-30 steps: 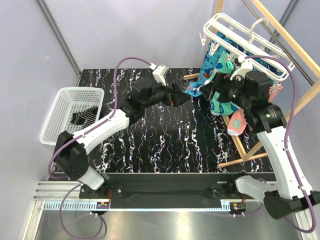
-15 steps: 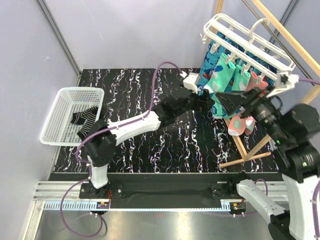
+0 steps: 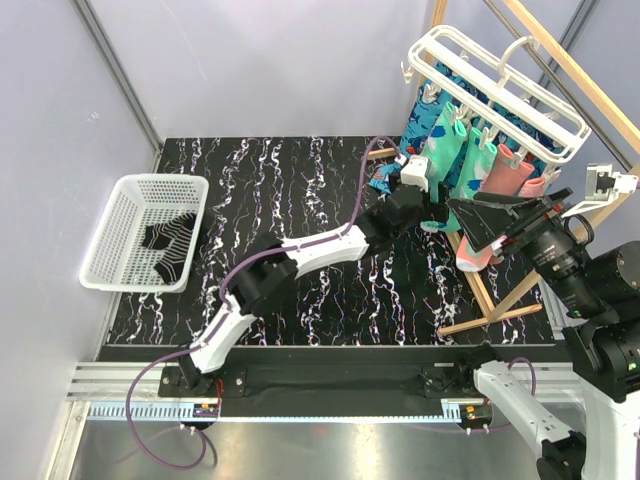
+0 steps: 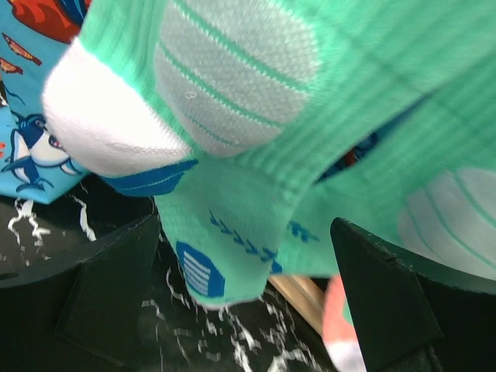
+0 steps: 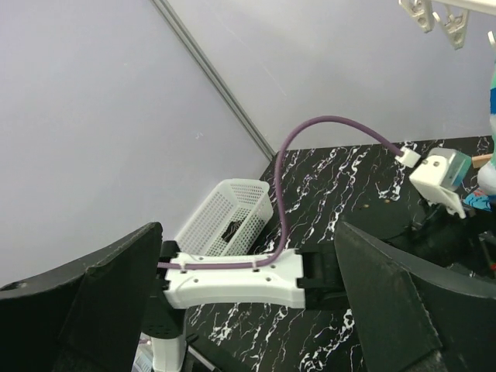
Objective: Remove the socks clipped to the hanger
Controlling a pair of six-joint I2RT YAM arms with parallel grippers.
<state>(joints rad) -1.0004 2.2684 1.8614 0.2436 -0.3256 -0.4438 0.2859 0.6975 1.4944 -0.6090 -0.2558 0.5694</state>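
**Left arm reaches in under the mint sock; right arm drawn clear**

Since half a second ago the left arm (image 3: 300, 250) has stretched further toward the far right corner of the surface (image 3: 300, 180). The right arm (image 3: 600, 300) has pulled back toward the right edge.

The left jaws are spread wide. In the left wrist view the two fingers (image 4: 116, 294) stand at either lower corner. The toe of a mint-green sock (image 4: 256, 155) hangs down into the gap between them and is not pinched. Just left of it is the blue shark-print sock (image 4: 31, 155), and a bit of salmon-pink sock (image 4: 341, 325) shows low on the right.

The right jaws are also wide open and hold nothing. They face back across the surface toward the left arm.

The hanger (image 3: 500, 85) sits high at the back right, up against the light wooden frame (image 3: 590, 90). The socks on it are still clipped on and hang over the right rear part of the surface. From above, the salmon-pink sock's end lies lowest, by the frame's wooden leg.

A white basket (image 3: 120, 200) rests at the left edge, its outer side overhanging that edge. A dark striped sock (image 3: 165, 240) lies inside it.

Between the basket and the hanging socks is a broad stretch of bare surface, crossed only by the left arm. Room is tight on the right, where the frame's wooden legs, the hanging socks and the right arm crowd together.
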